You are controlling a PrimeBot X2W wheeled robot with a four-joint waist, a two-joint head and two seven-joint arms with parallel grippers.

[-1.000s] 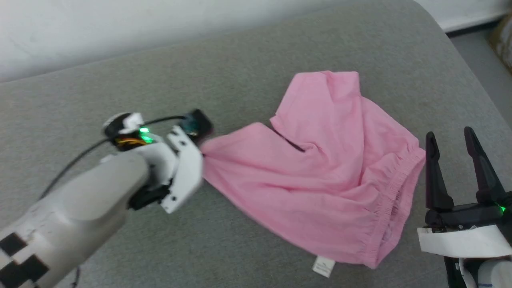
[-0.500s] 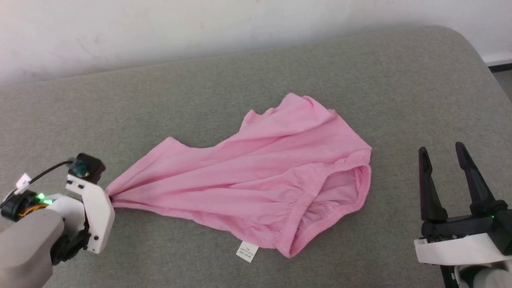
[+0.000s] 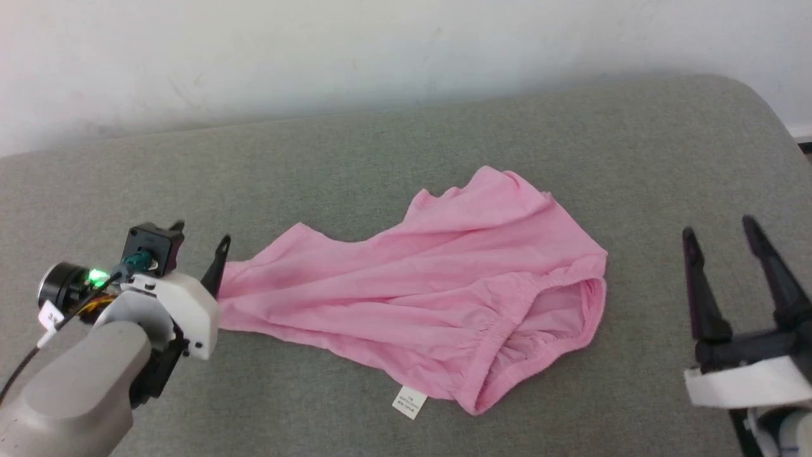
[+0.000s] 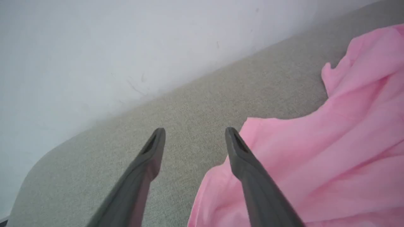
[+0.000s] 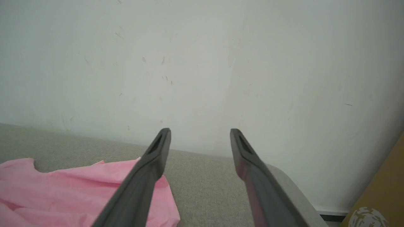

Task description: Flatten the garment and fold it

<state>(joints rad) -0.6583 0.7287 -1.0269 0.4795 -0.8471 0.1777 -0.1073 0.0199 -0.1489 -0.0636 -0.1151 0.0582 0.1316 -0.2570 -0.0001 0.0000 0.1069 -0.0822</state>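
Head view shows the pink garment (image 3: 431, 298) lying rumpled on the grey cushion (image 3: 380, 146), waistband toward the right, white label (image 3: 409, 402) at its near edge. The left gripper (image 3: 201, 232) gapes wide and empty just beside the cloth's left tip; the right gripper (image 3: 719, 226), equally wide and empty, hangs apart.

Left forearm (image 3: 82, 374), pale grey, enters from the lower left and ends in a white wrist housing (image 3: 184, 304) with a green light (image 3: 97, 275) lit. Left pincer (image 3: 202, 233): dark fingers pointing up the head view, jaws spread wide, nothing between them. Right pincer (image 3: 720, 228), lower right: fingers upright, jaws likewise spread wide and empty, above a white wrist block (image 3: 748, 384).
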